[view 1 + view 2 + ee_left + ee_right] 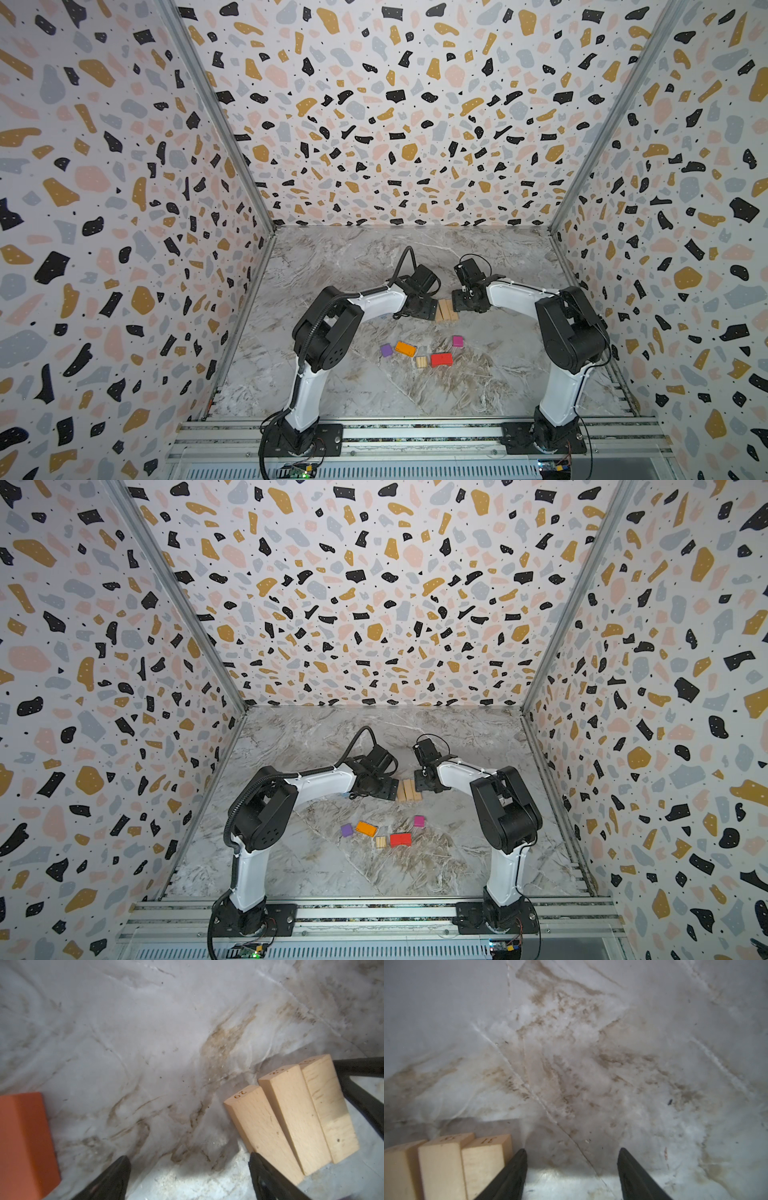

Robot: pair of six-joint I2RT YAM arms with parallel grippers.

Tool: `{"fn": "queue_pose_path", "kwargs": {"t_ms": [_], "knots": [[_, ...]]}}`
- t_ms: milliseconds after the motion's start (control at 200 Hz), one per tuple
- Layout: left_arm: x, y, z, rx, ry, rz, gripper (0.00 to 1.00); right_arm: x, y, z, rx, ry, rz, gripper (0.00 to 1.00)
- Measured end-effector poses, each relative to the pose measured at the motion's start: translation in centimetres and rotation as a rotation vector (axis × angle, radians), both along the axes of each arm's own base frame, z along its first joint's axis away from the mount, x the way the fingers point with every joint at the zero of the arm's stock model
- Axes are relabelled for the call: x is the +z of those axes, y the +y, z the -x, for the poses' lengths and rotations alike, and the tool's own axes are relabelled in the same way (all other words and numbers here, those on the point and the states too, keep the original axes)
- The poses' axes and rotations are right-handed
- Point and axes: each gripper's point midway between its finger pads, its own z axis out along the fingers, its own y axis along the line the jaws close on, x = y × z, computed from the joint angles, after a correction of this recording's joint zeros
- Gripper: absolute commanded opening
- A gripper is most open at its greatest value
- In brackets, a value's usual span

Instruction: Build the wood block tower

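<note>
The tower consists only of three tan planks lying side by side mid-surface, between both claws. The left claw and right claw are released and empty, one finger of each just beside the planks. A purple block, orange block, small tan block, red block and pink block lie loose nearer the arm bases.

Even, bright light fills both top views, and the walls bow toward the edges. Both wrist views are soft and blurry, the marble tabletop dim with one pale glare patch.
</note>
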Motion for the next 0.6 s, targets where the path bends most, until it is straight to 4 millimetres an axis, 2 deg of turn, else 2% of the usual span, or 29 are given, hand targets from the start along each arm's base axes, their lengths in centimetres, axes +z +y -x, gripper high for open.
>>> {"fn": "queue_pose_path", "kwargs": {"t_ms": [601], "knots": [[-0.04, 0.04, -0.05, -0.033, -0.006, -0.021, 0.92, -0.11, 0.61, 0.26, -0.003, 0.011, -0.044, 0.69]]}}
